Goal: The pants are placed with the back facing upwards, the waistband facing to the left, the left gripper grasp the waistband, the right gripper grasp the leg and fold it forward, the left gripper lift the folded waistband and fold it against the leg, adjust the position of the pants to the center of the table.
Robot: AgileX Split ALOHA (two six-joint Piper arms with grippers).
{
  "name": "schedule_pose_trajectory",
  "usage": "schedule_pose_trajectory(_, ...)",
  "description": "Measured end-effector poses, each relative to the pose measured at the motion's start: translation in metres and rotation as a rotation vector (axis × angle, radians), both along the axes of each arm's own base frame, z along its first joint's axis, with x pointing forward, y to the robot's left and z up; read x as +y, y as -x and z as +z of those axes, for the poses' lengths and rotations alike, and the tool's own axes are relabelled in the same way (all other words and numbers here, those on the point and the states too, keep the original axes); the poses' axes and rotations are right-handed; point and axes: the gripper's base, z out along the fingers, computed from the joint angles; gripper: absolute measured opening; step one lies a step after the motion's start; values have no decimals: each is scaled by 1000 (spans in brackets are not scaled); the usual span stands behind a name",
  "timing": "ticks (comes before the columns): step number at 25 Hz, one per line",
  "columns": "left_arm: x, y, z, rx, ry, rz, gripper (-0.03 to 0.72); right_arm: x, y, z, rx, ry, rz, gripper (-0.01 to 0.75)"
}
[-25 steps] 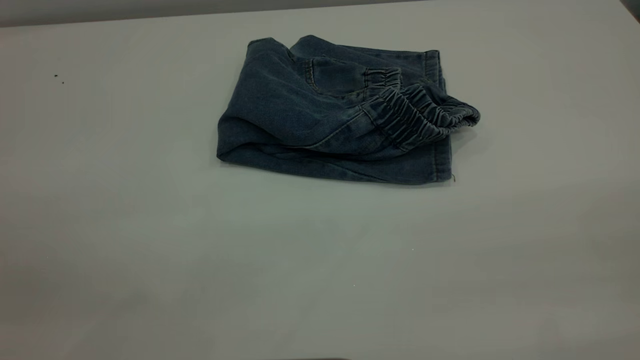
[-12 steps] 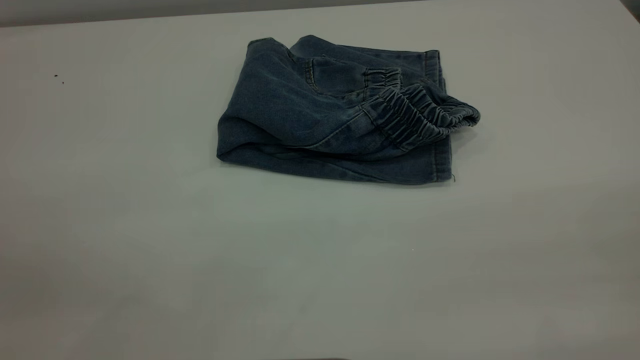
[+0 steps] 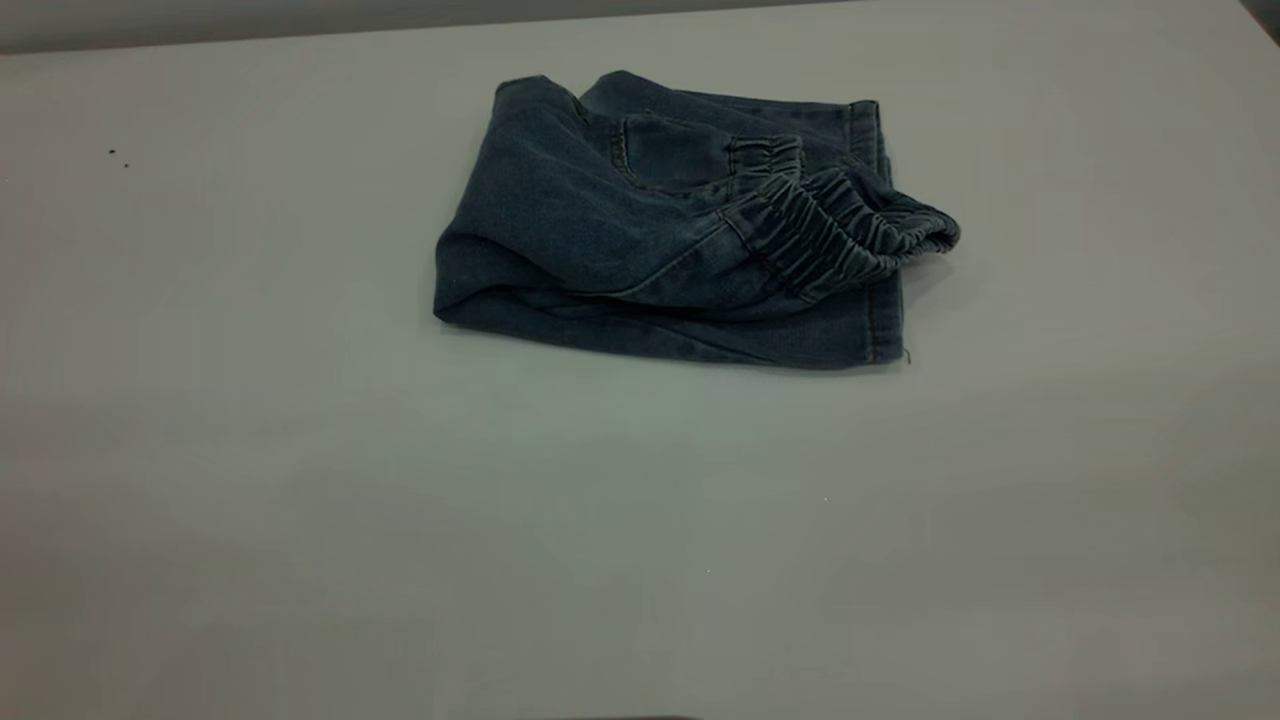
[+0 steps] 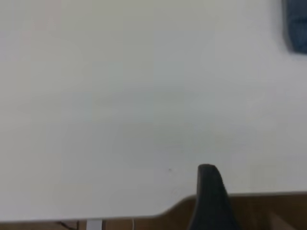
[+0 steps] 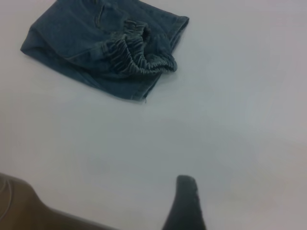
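The folded blue denim pants [image 3: 660, 235] lay near the far edge of the plain pale-grey table [image 3: 400, 520], puckered elastic waistband [image 3: 840, 235] uppermost; I cannot tell either gripper's jaw state.

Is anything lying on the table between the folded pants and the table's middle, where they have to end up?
Nothing visible does. The pants lie folded toward the far side of the table, and the surface in front of them is bare apart from tiny specks.

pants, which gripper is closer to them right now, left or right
Right, judging by the wrist views. The right gripper sees most of the folded pants past its finger. The left gripper is back at the table edge, with only a corner of denim showing.
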Motion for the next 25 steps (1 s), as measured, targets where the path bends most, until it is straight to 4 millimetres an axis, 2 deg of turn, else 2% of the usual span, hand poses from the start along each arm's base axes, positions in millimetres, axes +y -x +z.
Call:
schedule_pose_trajectory(18,0,0,0,5,0,0,421,0,0,0,2,-6,0,495)
schedule_pose_trajectory(25,0,0,0,5,0,0,421,-15,-2,-2,19,6,-190,495)
